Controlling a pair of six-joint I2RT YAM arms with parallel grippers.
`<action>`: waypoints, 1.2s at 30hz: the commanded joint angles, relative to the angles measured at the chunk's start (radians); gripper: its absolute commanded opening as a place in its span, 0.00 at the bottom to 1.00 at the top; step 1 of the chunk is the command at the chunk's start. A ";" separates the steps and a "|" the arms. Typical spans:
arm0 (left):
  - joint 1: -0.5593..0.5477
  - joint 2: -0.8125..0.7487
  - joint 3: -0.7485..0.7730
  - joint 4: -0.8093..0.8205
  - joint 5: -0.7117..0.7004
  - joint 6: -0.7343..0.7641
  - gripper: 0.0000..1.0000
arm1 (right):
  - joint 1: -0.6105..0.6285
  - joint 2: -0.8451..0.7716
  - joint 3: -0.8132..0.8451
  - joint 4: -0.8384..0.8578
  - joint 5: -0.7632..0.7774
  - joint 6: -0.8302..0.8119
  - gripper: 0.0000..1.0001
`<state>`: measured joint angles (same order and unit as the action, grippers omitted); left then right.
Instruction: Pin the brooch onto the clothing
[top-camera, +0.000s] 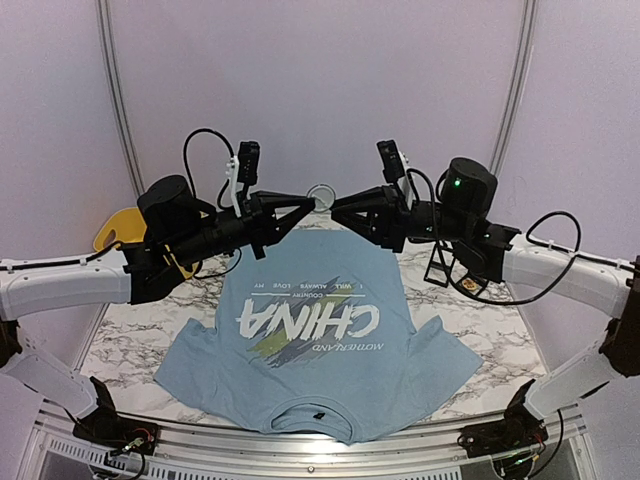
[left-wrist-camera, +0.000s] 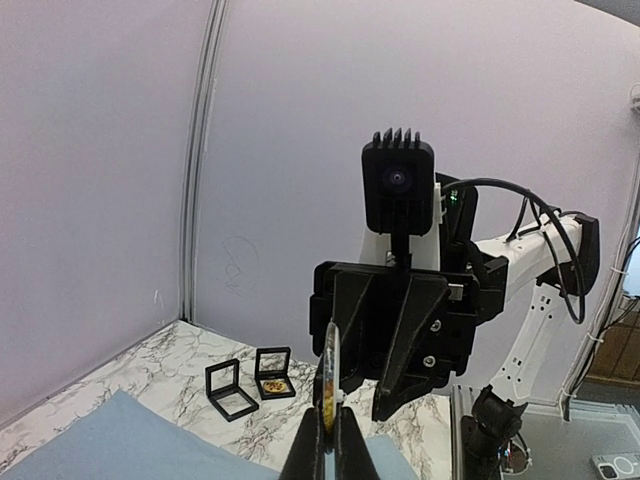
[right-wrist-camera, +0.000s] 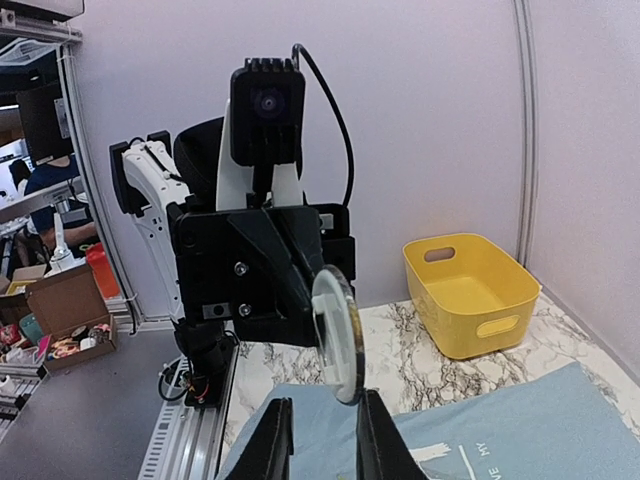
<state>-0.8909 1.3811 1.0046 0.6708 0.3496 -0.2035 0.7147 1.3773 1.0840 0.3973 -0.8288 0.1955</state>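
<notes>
Two robot arms meet tip to tip in mid-air above the far hem of a light blue T-shirt (top-camera: 310, 340), which lies spread flat on a marble-patterned table (top-camera: 120, 340), its white "CHINA" lettering facing up and its collar toward the arm bases. The left gripper (left-wrist-camera: 330, 420) has its fingers pressed together on the lower edge of the brooch (left-wrist-camera: 330, 365), a thin round disc held upright on edge. Opposite, the right gripper (right-wrist-camera: 318, 410) has its fingers spread, one on each side of the disc's bottom rim; whether either finger touches it cannot be told. The brooch hangs clear of the cloth. A yellow bin (right-wrist-camera: 470, 295) stands at the table's left rear corner, and two small black display boxes (left-wrist-camera: 232, 388) sit on the right side.
</notes>
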 joint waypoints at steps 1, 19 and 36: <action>-0.008 0.021 0.001 0.055 0.027 -0.019 0.00 | 0.010 0.021 0.047 0.042 -0.019 0.025 0.17; -0.012 0.009 -0.021 0.048 0.028 0.026 0.04 | 0.006 0.002 0.094 -0.102 -0.022 -0.065 0.00; -0.058 0.006 0.233 -0.699 -0.262 0.691 0.49 | 0.130 0.084 0.430 -1.044 0.407 -0.656 0.00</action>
<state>-0.9314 1.3651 1.2022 0.1524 0.1448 0.3222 0.8257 1.4353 1.4563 -0.4824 -0.4850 -0.3550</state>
